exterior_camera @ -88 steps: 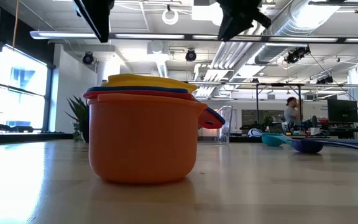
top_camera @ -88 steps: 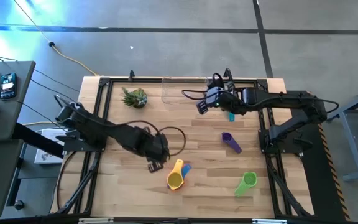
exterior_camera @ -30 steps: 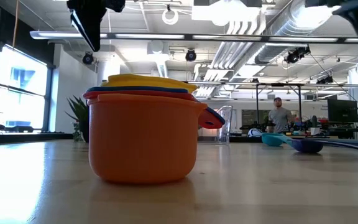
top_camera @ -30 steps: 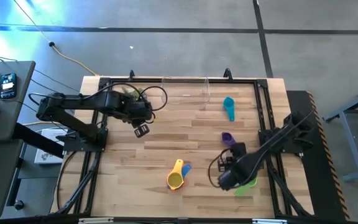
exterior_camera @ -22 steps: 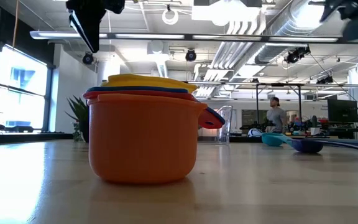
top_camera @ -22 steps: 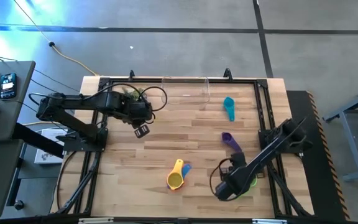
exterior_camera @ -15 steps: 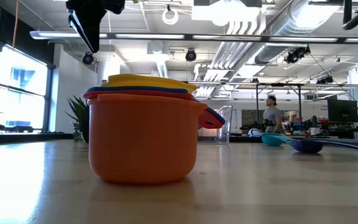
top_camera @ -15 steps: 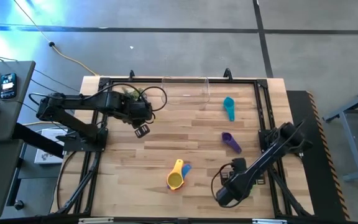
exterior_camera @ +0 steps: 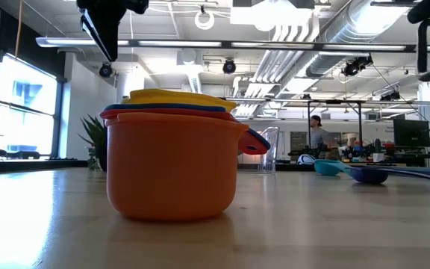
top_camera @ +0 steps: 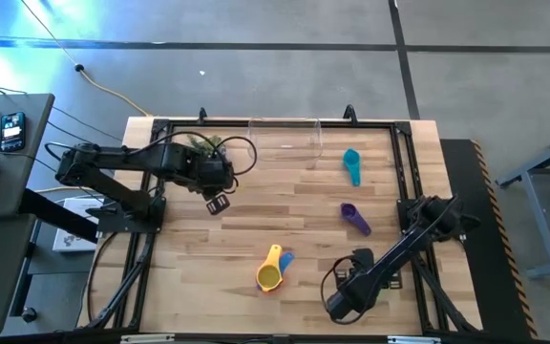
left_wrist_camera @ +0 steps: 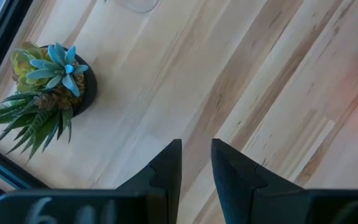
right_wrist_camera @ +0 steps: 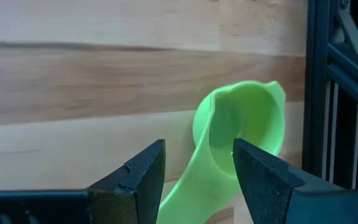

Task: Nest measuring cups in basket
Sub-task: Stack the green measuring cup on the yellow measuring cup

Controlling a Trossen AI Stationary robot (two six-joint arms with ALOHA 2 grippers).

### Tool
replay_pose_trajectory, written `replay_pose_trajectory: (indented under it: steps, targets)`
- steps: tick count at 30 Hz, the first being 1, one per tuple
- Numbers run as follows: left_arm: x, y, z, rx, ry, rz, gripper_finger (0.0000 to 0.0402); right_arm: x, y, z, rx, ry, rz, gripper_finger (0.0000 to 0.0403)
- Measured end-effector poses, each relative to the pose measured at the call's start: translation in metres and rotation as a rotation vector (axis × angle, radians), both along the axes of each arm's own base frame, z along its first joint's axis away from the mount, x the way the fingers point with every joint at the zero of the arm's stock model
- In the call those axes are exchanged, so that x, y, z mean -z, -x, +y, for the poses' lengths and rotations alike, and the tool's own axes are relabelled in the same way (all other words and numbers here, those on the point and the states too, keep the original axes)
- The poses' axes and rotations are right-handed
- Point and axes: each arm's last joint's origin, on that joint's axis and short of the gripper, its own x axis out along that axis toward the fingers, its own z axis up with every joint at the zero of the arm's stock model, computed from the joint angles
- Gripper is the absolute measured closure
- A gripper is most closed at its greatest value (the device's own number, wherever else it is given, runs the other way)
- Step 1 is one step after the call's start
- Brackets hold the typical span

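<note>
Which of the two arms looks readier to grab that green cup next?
The right one. The right gripper hangs open just above the green cup, fingers on either side of its handle. The left gripper is far across the table beside the plant, holding nothing.

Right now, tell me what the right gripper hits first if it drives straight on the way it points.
Most likely the green measuring cup: its handle runs between the right gripper's open fingers, bowl just beyond. The bare table lies around it; depth is uncertain.
</note>
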Motion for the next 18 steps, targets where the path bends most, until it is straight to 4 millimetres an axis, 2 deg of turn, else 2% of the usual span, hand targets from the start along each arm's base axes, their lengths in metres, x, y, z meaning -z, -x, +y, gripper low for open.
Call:
replay_pose_trajectory:
  steps: [8, 14, 18]
  targets:
    - [0.000, 0.000, -0.003, 0.012, 0.000, 0.000, 0.0323, 0.015, -0.003, 0.004, 0.004, -0.001, 0.013, 0.0222]
    - [0.000, 0.000, -0.003, 0.012, 0.000, -0.001, 0.0323, 0.016, -0.001, 0.006, 0.012, -0.014, 0.037, 0.0222]
    - [0.000, 0.000, -0.003, 0.013, 0.000, 0.000, 0.0323, 0.016, 0.003, 0.008, 0.015, -0.016, 0.063, 0.0243]
